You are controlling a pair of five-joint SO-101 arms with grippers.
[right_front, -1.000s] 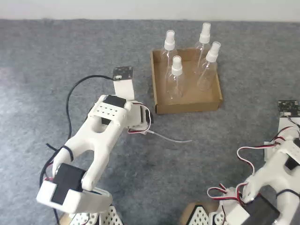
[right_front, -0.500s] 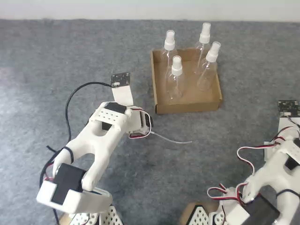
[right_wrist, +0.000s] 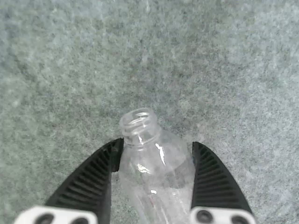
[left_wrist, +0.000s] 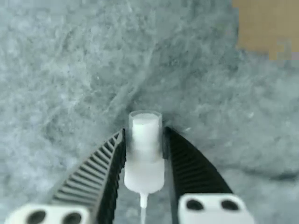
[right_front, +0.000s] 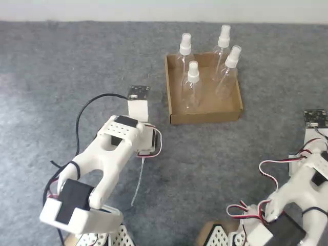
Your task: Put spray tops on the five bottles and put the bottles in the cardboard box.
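Spray top (left_wrist: 144,161) pinched in left hand (left_wrist: 144,132), open-neck bottle (right_wrist: 149,168) gripped in right hand (right_wrist: 157,143), so prob. 5th capping underway; next needs dip tube (right_front: 137,184) lined w/ neck (right_wrist: 138,122).

Left arm (right_front: 105,159): white, stretched from its base at the near left corner forward and inward, wrist bent downward.
Left gripper (left_wrist: 144,135): black ribbed fingers (left_wrist: 105,172) clamped on a spray top (left_wrist: 144,161), one finger on each side, the top's tube pointing back toward the wrist.
Right arm (right_front: 302,195): white, folded low at the near right edge.
Right gripper (right_wrist: 157,145): fingers pressed against both sides of a bottle (right_wrist: 152,172), its open neck reaching past the fingertips.
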